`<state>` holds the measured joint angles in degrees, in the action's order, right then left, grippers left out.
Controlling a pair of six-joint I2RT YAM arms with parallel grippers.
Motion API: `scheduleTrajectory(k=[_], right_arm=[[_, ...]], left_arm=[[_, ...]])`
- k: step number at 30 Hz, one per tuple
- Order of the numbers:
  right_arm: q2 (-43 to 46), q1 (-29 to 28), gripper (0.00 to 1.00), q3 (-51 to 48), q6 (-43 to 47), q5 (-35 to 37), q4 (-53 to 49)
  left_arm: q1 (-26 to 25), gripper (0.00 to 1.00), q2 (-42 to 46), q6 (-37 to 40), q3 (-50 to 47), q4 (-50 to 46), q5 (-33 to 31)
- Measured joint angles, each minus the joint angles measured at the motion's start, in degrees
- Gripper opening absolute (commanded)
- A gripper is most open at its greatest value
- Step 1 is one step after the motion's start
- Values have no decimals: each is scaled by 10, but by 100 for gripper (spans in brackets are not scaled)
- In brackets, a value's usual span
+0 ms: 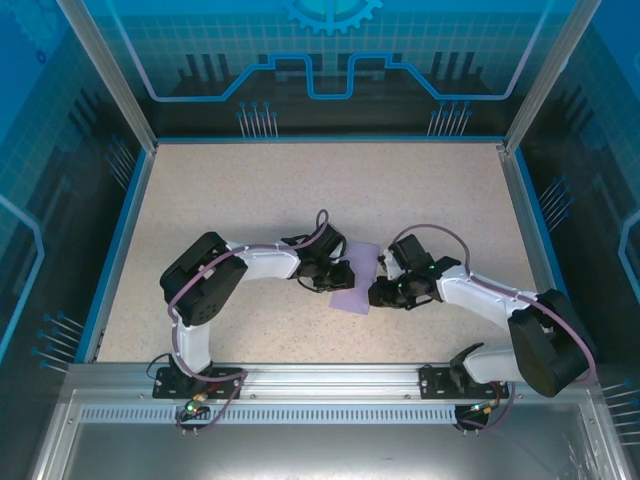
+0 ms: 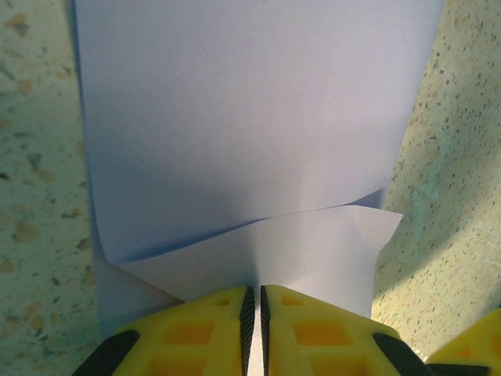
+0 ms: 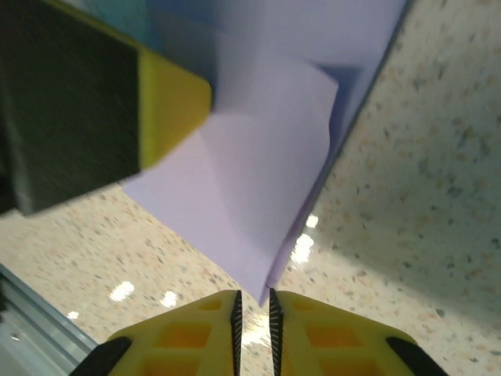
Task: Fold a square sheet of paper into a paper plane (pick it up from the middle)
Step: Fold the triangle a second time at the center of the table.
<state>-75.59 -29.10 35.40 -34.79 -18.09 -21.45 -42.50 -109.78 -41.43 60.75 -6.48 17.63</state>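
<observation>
Lying on the speckled table (image 1: 250, 200) between both arms: the square sheet of paper (image 1: 352, 290), lavender, unmarked, with one flap curled up over itself. Left gripper (image 2: 254, 313), at the sheet's middle: yellow fingers pressed together, pinching the paper there. Right gripper (image 3: 254, 313), at the sheet's right side: fingers nearly closed with a narrow gap. The sheet's raised corner reaches their tips; whether they grip it cannot be told.

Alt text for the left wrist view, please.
The left gripper, its yellow fingers nearly closed, pinches the middle of the lavender square sheet of paper, which spreads away over the speckled table. A creased flap lies just ahead of the fingers.
</observation>
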Motion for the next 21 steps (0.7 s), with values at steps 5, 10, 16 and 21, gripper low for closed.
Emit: scheduleTrajectory(k=[5, 10, 16, 21], right_arm=[[-28, 8, 12, 3, -18, -26, 49], [-78, 10, 11, 7, -25, -36, 96], [-121, 21, 10, 16, -22, -36, 126], [-139, 40, 10, 16, -10, -34, 133]], left_arm=[[0, 15, 0, 0, 1, -1, 0], [0, 15, 0, 0, 1, -1, 0], [0, 15, 0, 0, 1, -1, 0], [0, 15, 0, 0, 1, -1, -2]])
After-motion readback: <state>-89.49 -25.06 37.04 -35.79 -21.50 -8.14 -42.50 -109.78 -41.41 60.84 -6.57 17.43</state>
